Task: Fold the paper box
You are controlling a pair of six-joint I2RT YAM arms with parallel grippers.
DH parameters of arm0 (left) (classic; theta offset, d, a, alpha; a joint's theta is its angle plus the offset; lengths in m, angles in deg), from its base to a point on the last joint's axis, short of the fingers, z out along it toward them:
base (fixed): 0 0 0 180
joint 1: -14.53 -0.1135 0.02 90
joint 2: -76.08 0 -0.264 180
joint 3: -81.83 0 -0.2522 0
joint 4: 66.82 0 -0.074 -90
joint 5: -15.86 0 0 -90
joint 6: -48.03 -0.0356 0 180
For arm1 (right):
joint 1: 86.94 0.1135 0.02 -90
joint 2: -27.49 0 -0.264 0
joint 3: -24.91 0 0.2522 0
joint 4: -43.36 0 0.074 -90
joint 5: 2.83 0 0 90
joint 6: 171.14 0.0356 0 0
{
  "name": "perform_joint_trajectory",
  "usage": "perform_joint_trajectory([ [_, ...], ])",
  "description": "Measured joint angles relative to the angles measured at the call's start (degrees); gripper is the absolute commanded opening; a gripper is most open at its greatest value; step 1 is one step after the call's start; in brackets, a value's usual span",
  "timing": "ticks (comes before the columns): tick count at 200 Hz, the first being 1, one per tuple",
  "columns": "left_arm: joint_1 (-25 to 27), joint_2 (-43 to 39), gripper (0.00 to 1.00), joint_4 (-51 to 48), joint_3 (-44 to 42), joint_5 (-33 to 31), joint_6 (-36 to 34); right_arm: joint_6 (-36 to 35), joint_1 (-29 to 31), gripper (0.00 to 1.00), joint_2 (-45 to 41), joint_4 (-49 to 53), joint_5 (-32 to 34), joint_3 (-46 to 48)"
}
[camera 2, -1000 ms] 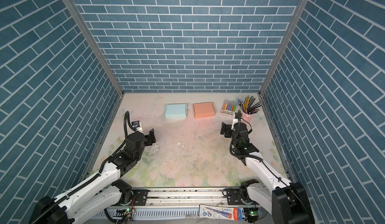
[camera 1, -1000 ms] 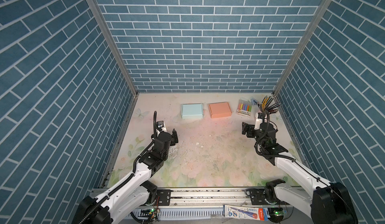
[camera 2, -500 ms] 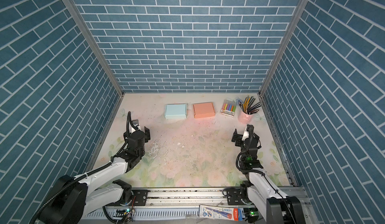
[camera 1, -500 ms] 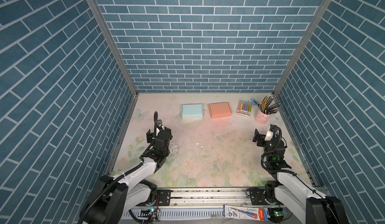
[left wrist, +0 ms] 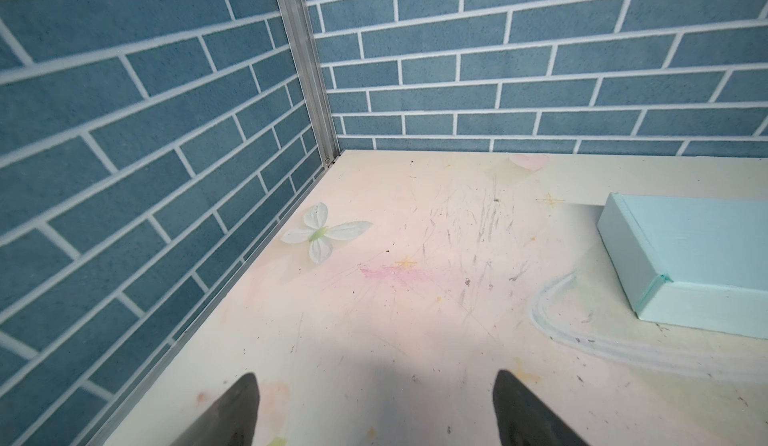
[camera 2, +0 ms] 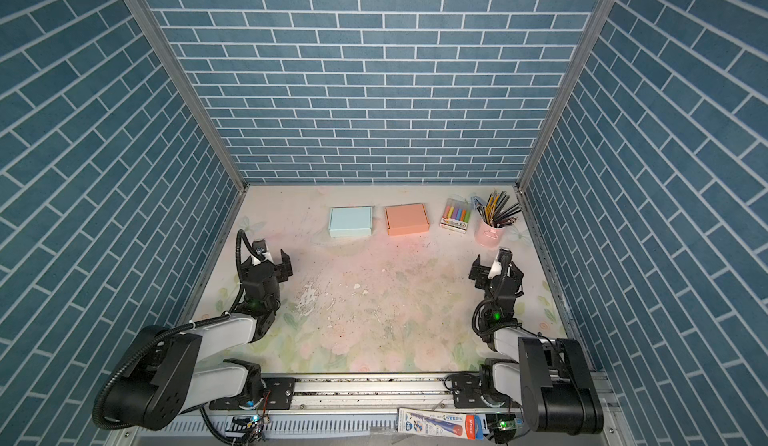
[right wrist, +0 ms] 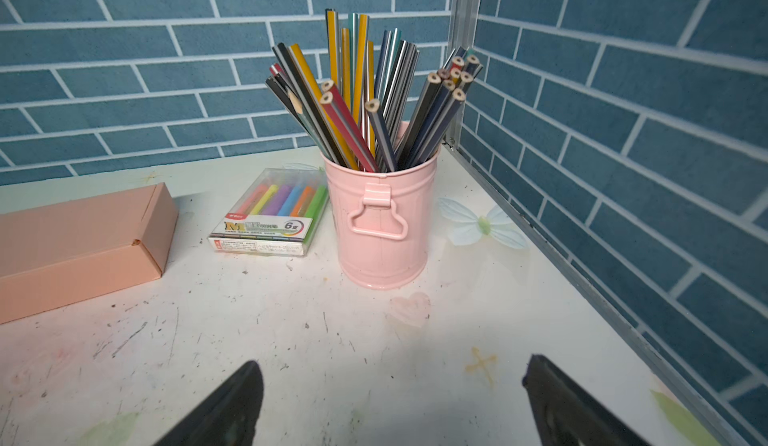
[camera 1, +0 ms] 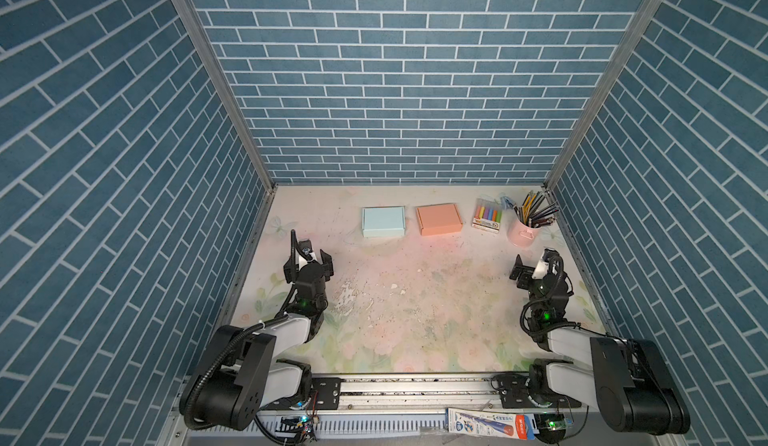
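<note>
Left wrist view showed the left gripper (left wrist: 374, 375) with its jaws spread wide and nothing between them, low over the bare table (left wrist: 415, 298). The light blue paper box (left wrist: 698, 248) lay near it, off to one side and untouched. The right gripper (right wrist: 393, 361) was likewise spread and empty, facing the pink pencil bucket (right wrist: 382, 224) and the highlighter pack (right wrist: 270, 215), with the peach paper box (right wrist: 75, 232) just beside the pack.

In both top views the two boxes sat side by side near the back wall, closed and squared up. They were well apart from both arms, which were folded close to their bases. Judged from that, the folding looked finished and the step in hand was drawing both arms back toward rest. Doing it well meant holding both arms clear of the boxes. The right arm had to mind the pencils leaning out of the bucket, and the jaws were best left apart so that no lid got snagged.
</note>
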Motion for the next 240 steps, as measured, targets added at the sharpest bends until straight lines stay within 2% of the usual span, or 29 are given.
perform_joint_trajectory([
  [63,-0.5,4.6,0.88,6.6,0.6,3.8,-3.1,0.0,-1.5,0.98,6.8,-6.9,-0.1,-1.7],
  [158,-5.6,10.9,0.88,14.5,0.6,12.6,-2.8,0.0,-2.5,0.98,14.3,-11.8,-2.3,-3.7],
  [196,-8.0,13.2,0.88,15.5,0.6,15.8,-1.5,0.0,-2.7,0.98,15.6,-11.9,-2.4,-3.8],
  [240,-8.1,13.2,0.88,16.0,0.6,16.9,-1.0,0.0,-2.7,0.99,16.1,-9.7,-2.9,-7.2],
])
